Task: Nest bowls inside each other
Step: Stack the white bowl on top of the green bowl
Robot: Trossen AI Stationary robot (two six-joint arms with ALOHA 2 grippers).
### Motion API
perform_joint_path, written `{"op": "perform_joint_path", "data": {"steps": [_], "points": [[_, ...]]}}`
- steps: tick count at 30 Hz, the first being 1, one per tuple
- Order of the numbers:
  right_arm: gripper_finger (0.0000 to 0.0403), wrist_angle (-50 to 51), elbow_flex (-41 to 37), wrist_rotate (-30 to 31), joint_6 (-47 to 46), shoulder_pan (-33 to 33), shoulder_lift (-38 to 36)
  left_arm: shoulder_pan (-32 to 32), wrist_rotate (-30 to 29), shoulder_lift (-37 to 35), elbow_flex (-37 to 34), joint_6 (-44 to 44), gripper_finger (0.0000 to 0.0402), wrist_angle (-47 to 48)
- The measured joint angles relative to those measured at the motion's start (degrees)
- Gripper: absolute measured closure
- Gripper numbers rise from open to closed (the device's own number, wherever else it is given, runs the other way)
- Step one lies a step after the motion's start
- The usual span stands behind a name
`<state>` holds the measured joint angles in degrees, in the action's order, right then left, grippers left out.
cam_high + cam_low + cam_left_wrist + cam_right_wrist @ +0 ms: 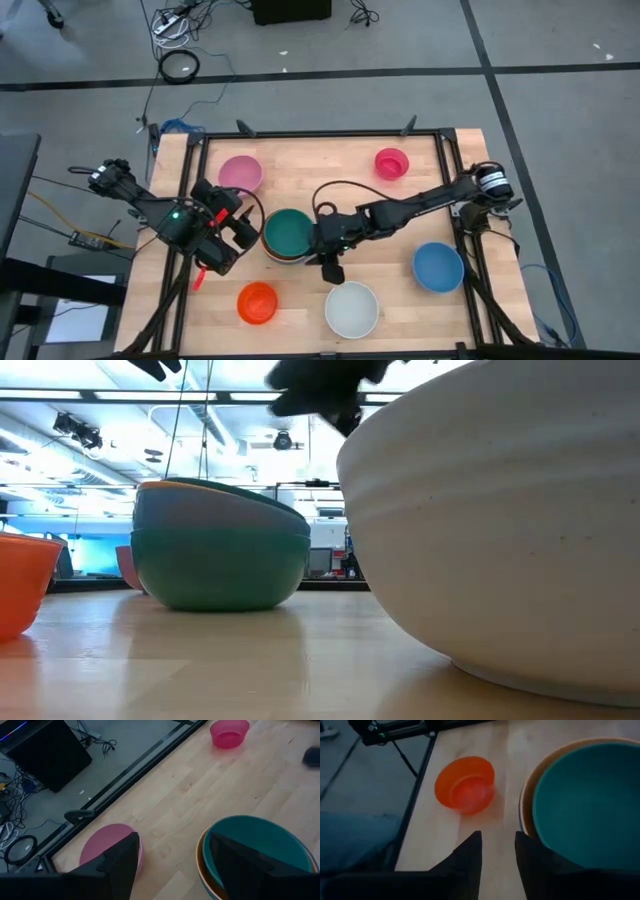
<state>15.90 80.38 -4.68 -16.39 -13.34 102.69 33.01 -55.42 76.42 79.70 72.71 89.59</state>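
A teal bowl (288, 232) tops a nested stack (220, 555) at mid-table, its rim tilted. Single bowls rest on their bases: pink (240, 172) at far left, magenta (392, 162) at the far side, orange (257, 302) near left, white (352, 310) at the near edge, blue (438, 267) at right. My left gripper (245, 228) hovers open just left of the stack, its fingers (120, 865) apart above the pink bowl and the stack's rim. My right gripper (331, 270) is open beside the stack's near right side, with nothing between its fingers (470, 855).
The wooden table (320, 150) has a black frame rail around it. Bare wood lies between the stack and the orange bowl (465, 785) and toward the magenta bowl (229, 732). Cables and a dark box lie on the floor beyond the far edge.
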Motion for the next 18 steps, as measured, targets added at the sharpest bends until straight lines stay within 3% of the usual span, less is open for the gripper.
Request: {"op": "perform_joint_path", "data": {"steps": [4,8,11,18], "points": [[0.0298,12.23,0.02,3.44,-3.57,-2.53,-3.47,0.00,0.02,0.00,0.00,0.00,0.0152,0.16],[0.0298,22.17,0.02,0.86,-9.97,-6.30,-5.08,0.00,0.47,0.00,0.00,0.00,0.0152,0.21],[0.0296,23.80,0.02,-4.06,-14.02,-9.66,-4.84,0.00,0.57,0.00,0.00,0.00,0.0152,0.25],[0.0285,21.98,0.00,-4.94,-20.43,-15.09,-4.54,0.00,0.57,0.00,0.00,0.00,0.0152,0.10]]}}
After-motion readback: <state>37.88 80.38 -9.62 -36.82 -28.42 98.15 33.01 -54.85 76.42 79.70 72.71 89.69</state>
